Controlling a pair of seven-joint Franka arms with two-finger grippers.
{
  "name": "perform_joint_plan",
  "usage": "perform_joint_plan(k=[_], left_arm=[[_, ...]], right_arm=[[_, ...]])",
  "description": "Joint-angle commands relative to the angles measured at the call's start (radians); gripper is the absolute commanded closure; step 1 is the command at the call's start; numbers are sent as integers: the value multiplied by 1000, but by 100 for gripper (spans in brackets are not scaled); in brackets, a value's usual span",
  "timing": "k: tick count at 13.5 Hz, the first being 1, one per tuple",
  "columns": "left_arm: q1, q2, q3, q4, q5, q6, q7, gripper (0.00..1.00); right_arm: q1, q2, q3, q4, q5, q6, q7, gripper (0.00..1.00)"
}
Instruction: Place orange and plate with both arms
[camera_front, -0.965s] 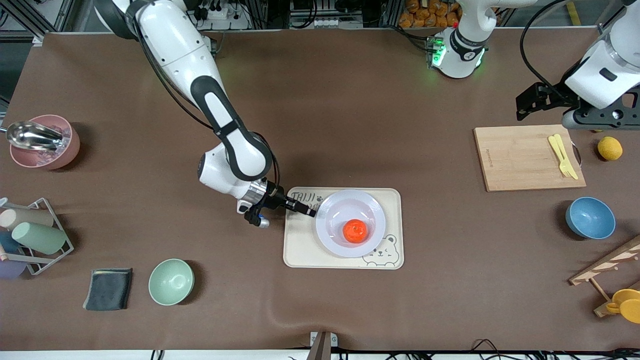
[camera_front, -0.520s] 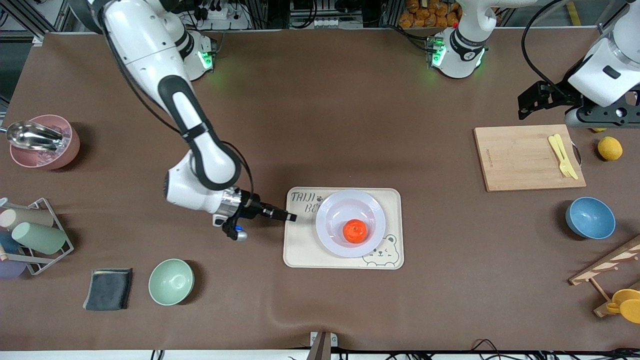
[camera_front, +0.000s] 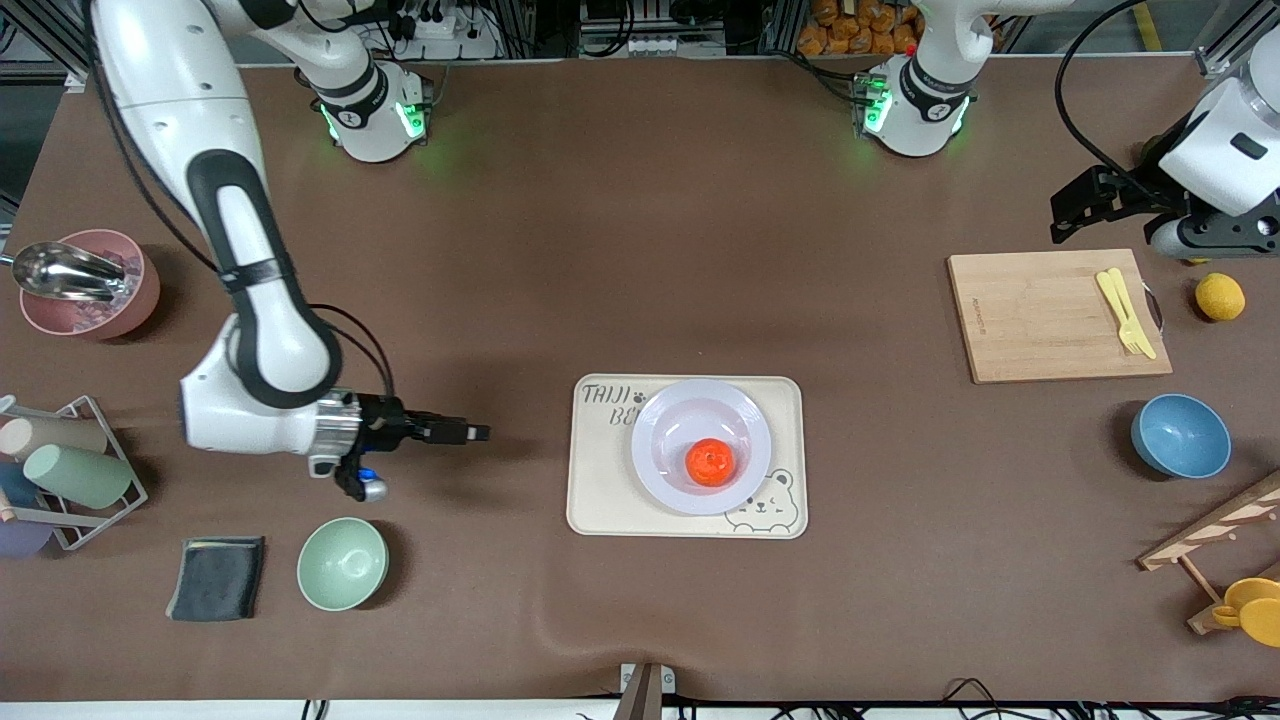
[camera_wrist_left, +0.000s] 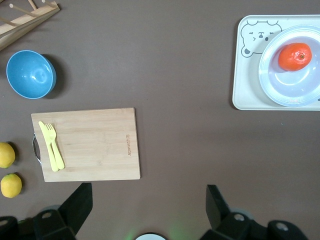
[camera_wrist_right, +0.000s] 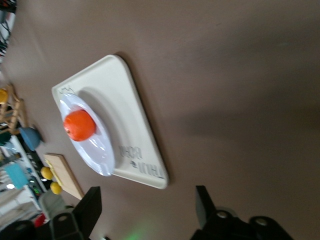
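R gripper (camera_front: 478, 433) back, off plate (camera_front: 700, 445) rim

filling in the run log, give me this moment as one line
orange: in plate | plate: on tray | right end effector: open, empty, beside tray | left end effector: open, near cutting board

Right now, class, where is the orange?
In the front view, the orange sits in the plate, which rests on the bear-printed tray mid-table.

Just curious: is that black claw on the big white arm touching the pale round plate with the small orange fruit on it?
Apart. The front view shows bare brown table between the right gripper and the pale lavender-white plate.
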Motion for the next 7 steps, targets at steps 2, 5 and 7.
perform_joint_plan(k=[2, 5, 7], left_arm=[[-3, -30, -24, -30, -6, 11, -6, 0], [1, -27, -42, -30, -6, 2, -25, 0], [6, -29, -40, -26, -6, -9, -14, 0]], right_arm=[[-126, -59, 18, 11, -165, -104, -77, 16], [-201, -66, 20, 39, -263, -177, -172, 15], [-206, -105, 20, 73, -361, -224, -181, 14]])
